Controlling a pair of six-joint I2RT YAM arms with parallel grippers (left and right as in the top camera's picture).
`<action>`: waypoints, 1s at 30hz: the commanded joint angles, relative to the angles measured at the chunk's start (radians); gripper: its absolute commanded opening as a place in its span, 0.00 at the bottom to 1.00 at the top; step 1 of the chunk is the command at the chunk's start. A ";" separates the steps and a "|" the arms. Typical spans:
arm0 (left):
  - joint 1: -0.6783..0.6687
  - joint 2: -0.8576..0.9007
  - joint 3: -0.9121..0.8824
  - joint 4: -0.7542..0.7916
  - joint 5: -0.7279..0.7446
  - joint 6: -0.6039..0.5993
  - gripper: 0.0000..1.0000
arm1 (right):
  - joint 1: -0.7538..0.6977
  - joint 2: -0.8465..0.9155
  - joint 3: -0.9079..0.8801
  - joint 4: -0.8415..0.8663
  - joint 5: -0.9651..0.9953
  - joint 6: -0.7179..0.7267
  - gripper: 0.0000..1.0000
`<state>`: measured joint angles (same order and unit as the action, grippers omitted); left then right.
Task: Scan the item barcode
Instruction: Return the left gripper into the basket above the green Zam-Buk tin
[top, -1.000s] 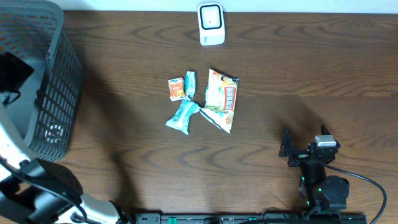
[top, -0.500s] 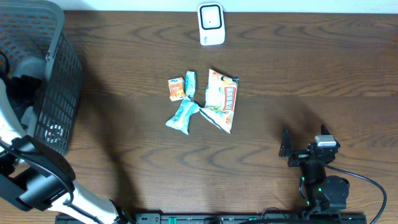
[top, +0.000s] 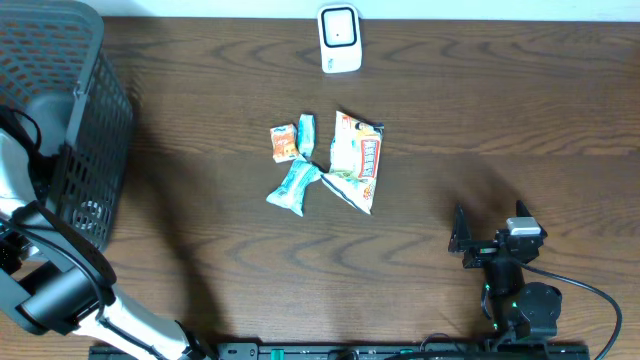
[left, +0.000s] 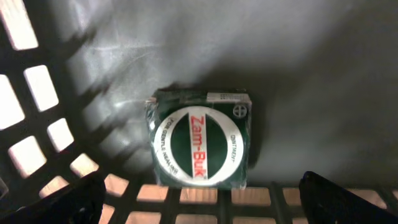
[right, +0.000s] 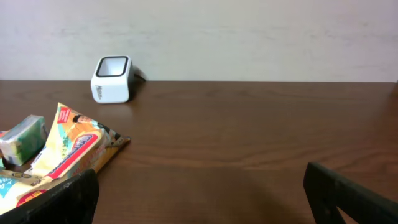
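A green Zam-Buk ointment box (left: 200, 138) lies flat on the floor of the dark mesh basket (left: 311, 62), label up. My left gripper (left: 202, 196) hangs open just in front of it, one finger (left: 68, 202) at each lower corner of the view, holding nothing. In the overhead view the left arm (top: 20, 165) reaches into the basket (top: 112, 80) and the box shows through the mesh. The white barcode scanner (top: 339, 38) stands at the table's far edge. My right gripper (top: 464, 240) rests open and empty at the near right, facing the scanner (right: 112, 79).
A pile of snack packets lies mid-table: a yellow bag (top: 357, 160), a teal packet (top: 294, 186), a small orange packet (top: 284, 141). The yellow bag (right: 65, 152) shows left of the right gripper (right: 202, 199). The basket fills the far left corner.
The left arm has moved down into the basket and its gripper has opened wider. The right arm and the packets have not moved.
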<state>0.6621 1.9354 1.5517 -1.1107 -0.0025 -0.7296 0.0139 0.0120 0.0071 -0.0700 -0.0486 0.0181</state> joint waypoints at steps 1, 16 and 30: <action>0.003 0.006 -0.058 0.032 -0.013 -0.017 0.97 | -0.008 -0.006 -0.001 -0.005 0.005 0.011 0.99; 0.010 0.006 -0.180 0.190 -0.013 -0.016 0.98 | -0.008 -0.006 -0.001 -0.005 0.005 0.011 0.99; 0.012 0.005 -0.232 0.257 -0.013 -0.013 0.60 | -0.008 -0.006 -0.001 -0.005 0.005 0.011 0.99</action>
<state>0.6674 1.9339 1.3361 -0.8520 0.0013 -0.7414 0.0139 0.0120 0.0071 -0.0700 -0.0486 0.0181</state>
